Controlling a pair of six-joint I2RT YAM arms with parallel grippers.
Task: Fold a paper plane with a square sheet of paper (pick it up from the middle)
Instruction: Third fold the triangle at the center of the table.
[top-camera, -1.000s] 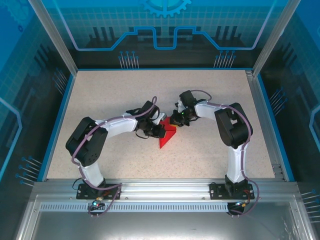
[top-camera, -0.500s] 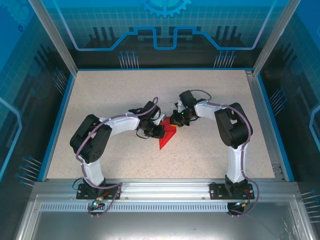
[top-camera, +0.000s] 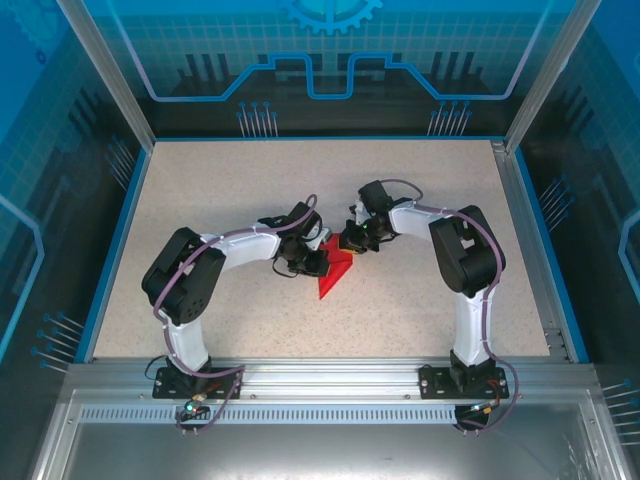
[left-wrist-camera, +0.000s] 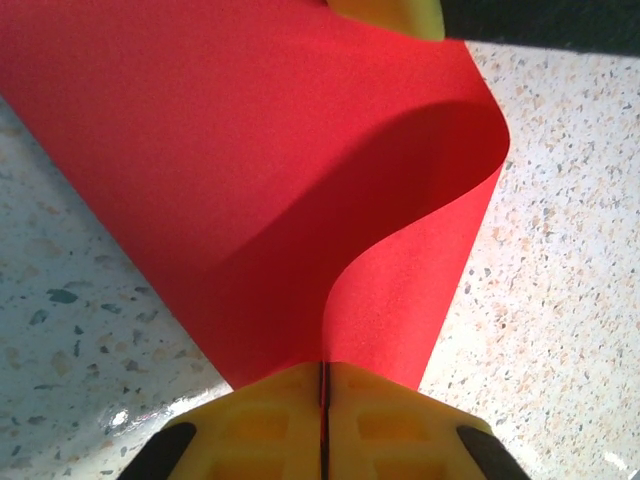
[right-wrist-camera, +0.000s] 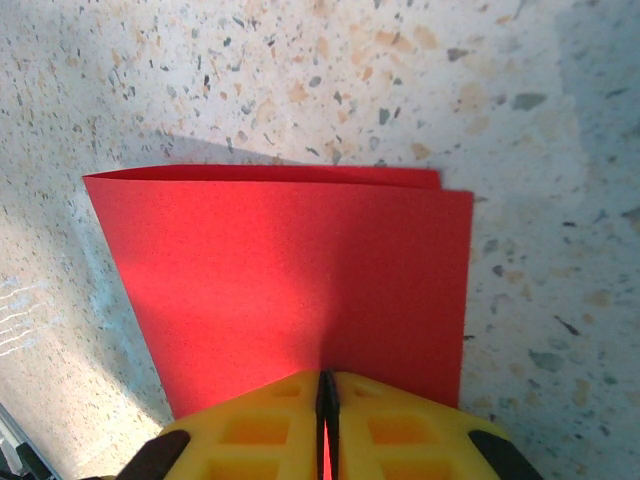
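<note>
Left pincer (top-camera: 314, 261): you are looking at its two yellow fingers (left-wrist-camera: 270, 425) pressing together with only a dark slit between them. They are gripping the near edge of the thin, bright red square sheet of paper (left-wrist-camera: 260, 170).

Right pincer (top-camera: 353, 243): its yellow fingers (right-wrist-camera: 255, 430) are also squeezing together and are pressing down on top of the folded sheet.

Paper ahead of the left pincer: it is rising from the fingertips and bulging into an S-shaped curl that is shading itself on the right. It is running away towards a yellow pad (left-wrist-camera: 390, 12), which is meeting its far edge.

Paper ahead of the right pincer: it is lying flat and doubled over just beyond the fingertips. The lower layer's far edge is peeking out past the upper one.

Paper from above: it is sitting between the two pincers and touching both. One corner is pointing back towards the arm bases.

Surface: the sheet is showing you plain red on every face in view.

Table: the speckled beige tabletop (top-camera: 230, 200) is lying under the sheet on either side of each pincer.
</note>
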